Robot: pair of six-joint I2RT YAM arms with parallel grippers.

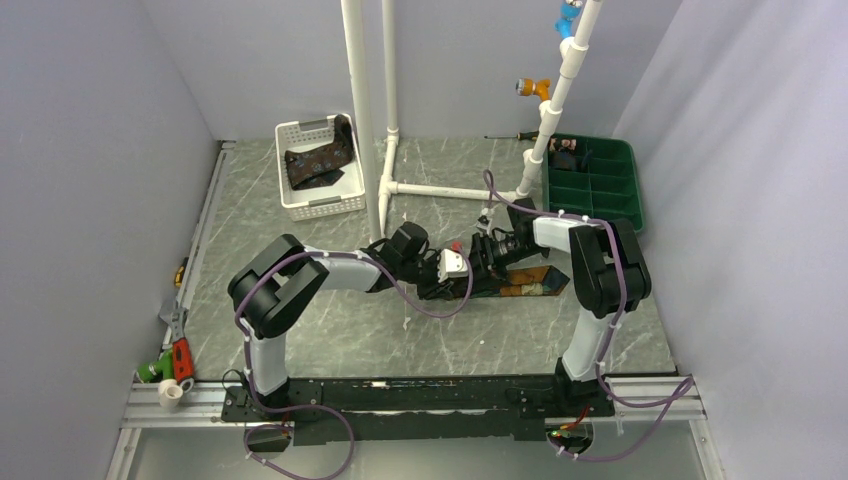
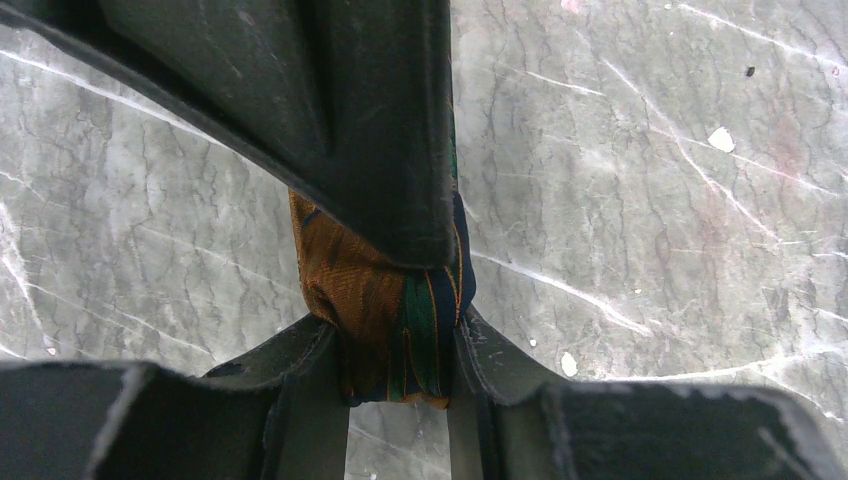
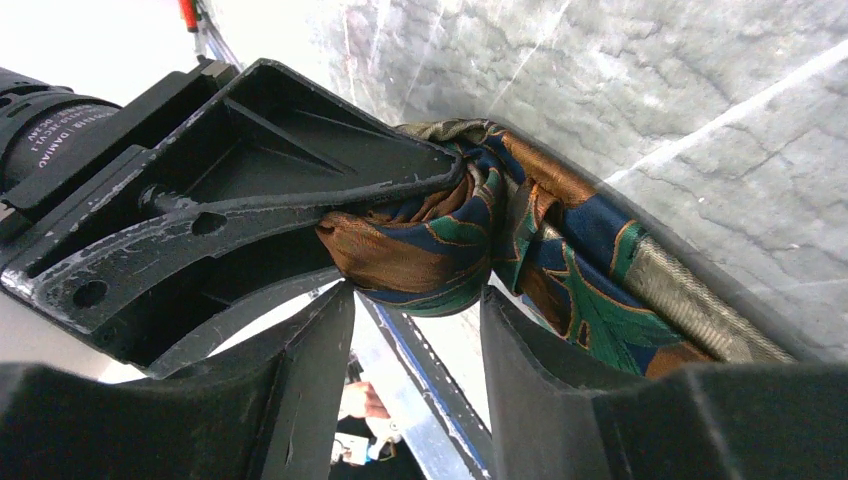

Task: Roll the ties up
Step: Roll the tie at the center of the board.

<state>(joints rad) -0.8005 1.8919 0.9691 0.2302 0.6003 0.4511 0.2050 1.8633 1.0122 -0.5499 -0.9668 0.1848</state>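
Orange-and-teal tie [image 3: 420,250] at mid-table [image 1: 330,330], one end coiled, tail lying flat. The left gripper [image 2: 400,340] pinches the coil. The right gripper [image 3: 415,300] straddles it, jaws apart and closing on the cloth. Fabric looks light, limp and slick, so the coil likely springs loose. Best hold: across its flat sides.

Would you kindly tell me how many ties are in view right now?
2. An orange-and-teal tie lies partly rolled on the table; a brown tie sits in the white basket. A dark item in the green tray may be a third; too small to tell.
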